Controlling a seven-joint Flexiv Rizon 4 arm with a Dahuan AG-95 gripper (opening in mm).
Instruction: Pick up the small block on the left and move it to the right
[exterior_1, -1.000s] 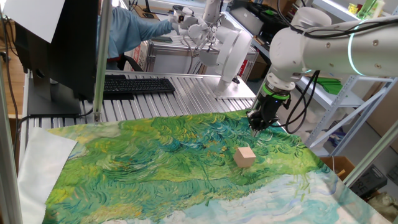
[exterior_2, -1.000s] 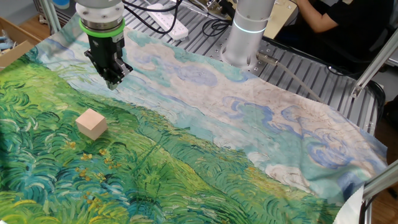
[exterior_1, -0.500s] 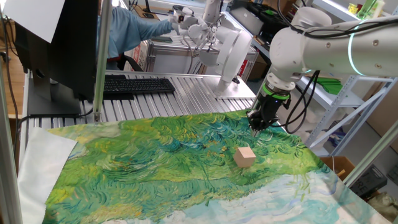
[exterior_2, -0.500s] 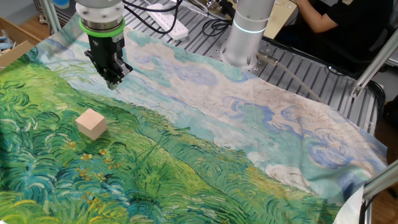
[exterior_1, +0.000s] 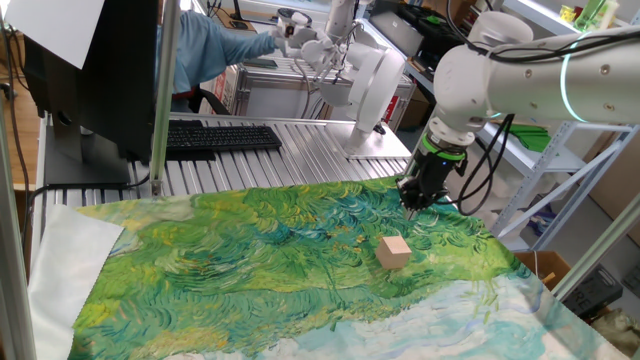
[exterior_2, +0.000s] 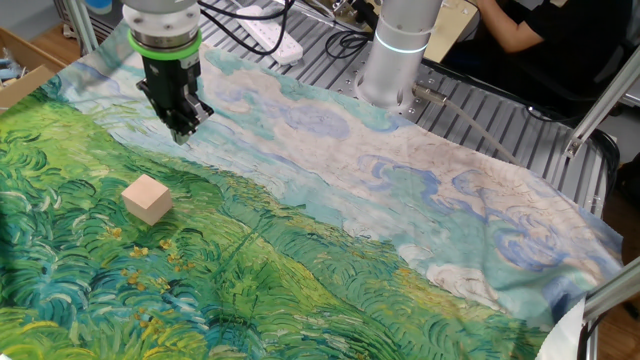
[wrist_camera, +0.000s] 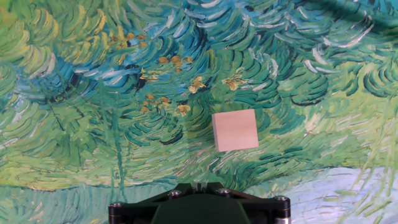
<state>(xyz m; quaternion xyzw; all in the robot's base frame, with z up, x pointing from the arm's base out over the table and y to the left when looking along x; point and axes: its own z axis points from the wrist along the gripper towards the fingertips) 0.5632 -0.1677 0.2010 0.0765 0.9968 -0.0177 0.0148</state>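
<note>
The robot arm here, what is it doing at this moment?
A single robot arm hangs over a table covered with a painted cloth. Its pincer points down, shut and empty, above the cloth. The small block, a plain wooden cube, lies on the cloth apart from the pincer. It is not yet picked up.

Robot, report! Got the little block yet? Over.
Tool shut, empty, above the cloth. Small block sits loose, apart from it. Nothing in the way.

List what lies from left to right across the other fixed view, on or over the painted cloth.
small block → gripper, shut and hanging above the cloth → white arm base → bare blue-and-white stretch of the painted cloth.
</note>
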